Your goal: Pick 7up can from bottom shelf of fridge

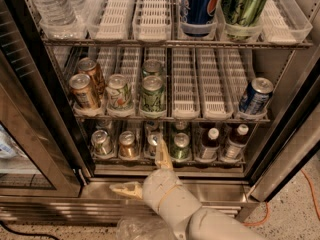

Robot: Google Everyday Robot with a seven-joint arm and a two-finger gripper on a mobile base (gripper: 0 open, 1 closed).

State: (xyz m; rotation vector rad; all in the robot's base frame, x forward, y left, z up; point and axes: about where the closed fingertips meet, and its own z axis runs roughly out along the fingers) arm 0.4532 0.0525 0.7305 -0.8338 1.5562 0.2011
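The fridge (280,149) stands open before me. Its bottom shelf (165,160) holds a row of small cans and two dark white-capped bottles (222,143). The 7up can (151,141), pale silver-green, is third from the left, between a copper-brown can (127,144) and a darker green can (180,145). My gripper (144,171) is open, low in front of the shelf's edge. One tan finger (162,155) points up and overlaps the 7up can's right side. The other finger (125,189) points left over the steel base. Nothing is held.
Another silvery can (101,141) stands at the shelf's left end. The middle shelf (170,116) holds several upright cans. The top shelf carries a water bottle (50,4) and two large cans. The glass door (25,149) hangs open on the left. An orange cable (307,184) lies on the floor.
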